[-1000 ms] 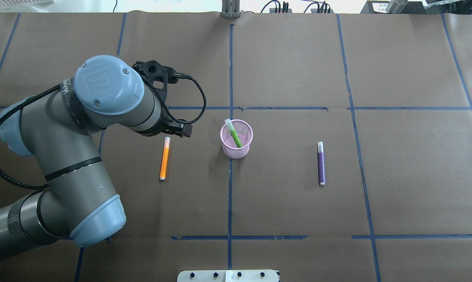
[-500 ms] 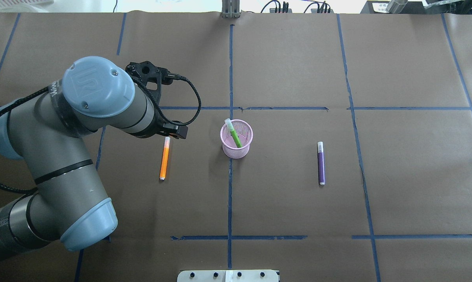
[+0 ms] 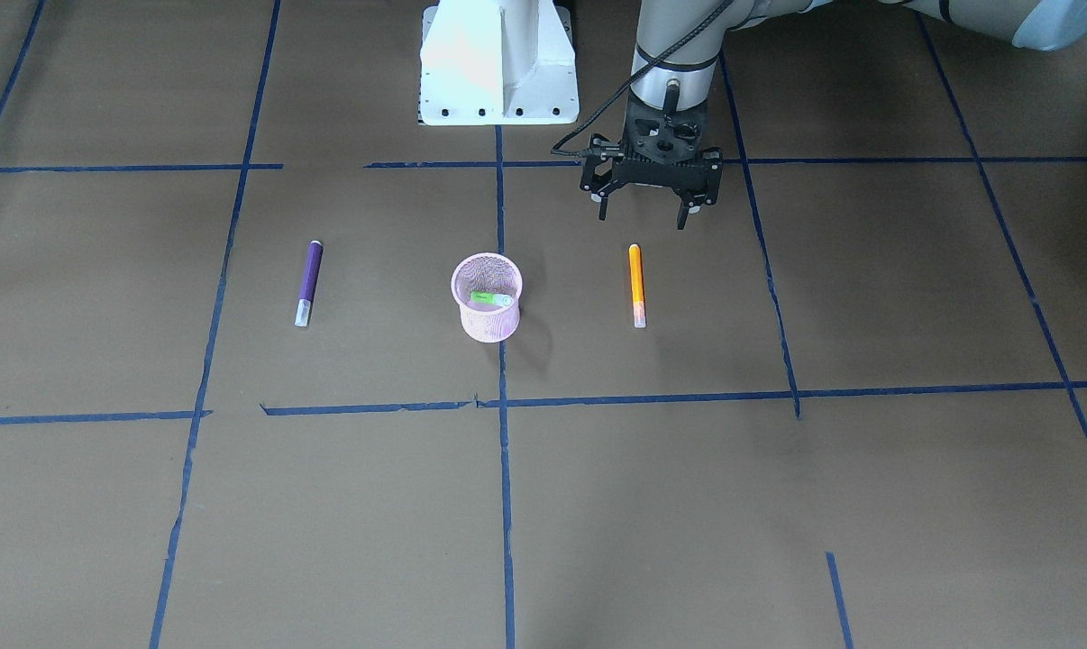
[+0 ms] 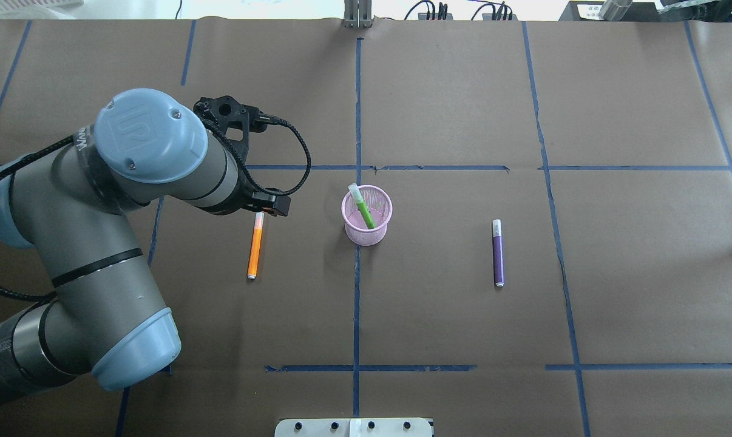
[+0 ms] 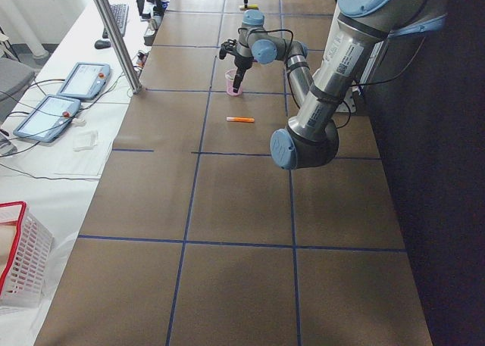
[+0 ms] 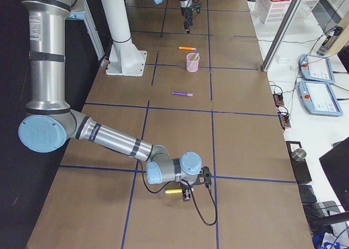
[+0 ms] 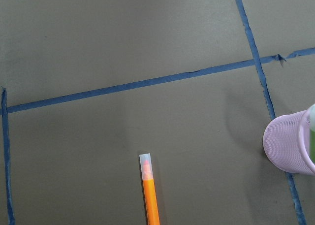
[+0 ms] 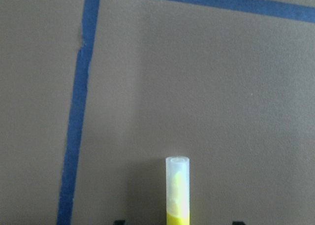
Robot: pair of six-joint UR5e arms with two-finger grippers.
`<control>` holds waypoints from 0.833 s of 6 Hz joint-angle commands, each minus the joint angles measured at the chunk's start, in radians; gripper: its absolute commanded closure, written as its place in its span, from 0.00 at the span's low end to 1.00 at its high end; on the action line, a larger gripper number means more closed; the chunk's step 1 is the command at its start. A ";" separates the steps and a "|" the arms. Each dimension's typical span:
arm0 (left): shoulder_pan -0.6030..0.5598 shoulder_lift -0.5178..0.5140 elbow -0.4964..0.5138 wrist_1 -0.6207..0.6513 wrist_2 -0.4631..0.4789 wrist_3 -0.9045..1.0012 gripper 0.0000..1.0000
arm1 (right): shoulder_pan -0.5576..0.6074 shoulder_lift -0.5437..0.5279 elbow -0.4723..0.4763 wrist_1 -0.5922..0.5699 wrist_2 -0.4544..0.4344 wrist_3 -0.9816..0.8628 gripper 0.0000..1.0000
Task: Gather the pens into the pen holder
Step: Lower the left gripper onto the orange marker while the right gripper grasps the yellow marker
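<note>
— Where are we hovering the left gripper (image 3: 644, 214)?
— Fingers spread, above the orange pen (image 4: 255, 246), at the pink mesh pen holder's (image 4: 366, 235) 9 o'clock overhead.
— The right gripper (image 6: 186, 195)?
— We're straddling the yellow pen (image 8: 177, 193), jaws apart.

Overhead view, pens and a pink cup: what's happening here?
One green pen stands in the pink pen holder. The left hand, open, hovers by the orange pen without touching it. The purple pen lies untouched on the holder's other side. Far off at the table's end, the right hand is down at a yellow pen, fingertips either side of it.
</note>
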 commanded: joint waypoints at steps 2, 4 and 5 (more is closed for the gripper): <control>0.000 0.000 0.000 0.000 0.000 0.000 0.00 | -0.009 0.011 -0.015 0.000 -0.005 0.009 0.63; 0.000 0.000 -0.006 0.000 0.000 0.001 0.00 | -0.009 0.011 -0.017 0.001 -0.007 0.009 0.97; 0.000 0.000 -0.008 0.000 0.000 0.000 0.00 | -0.009 0.013 0.001 0.003 -0.005 0.007 1.00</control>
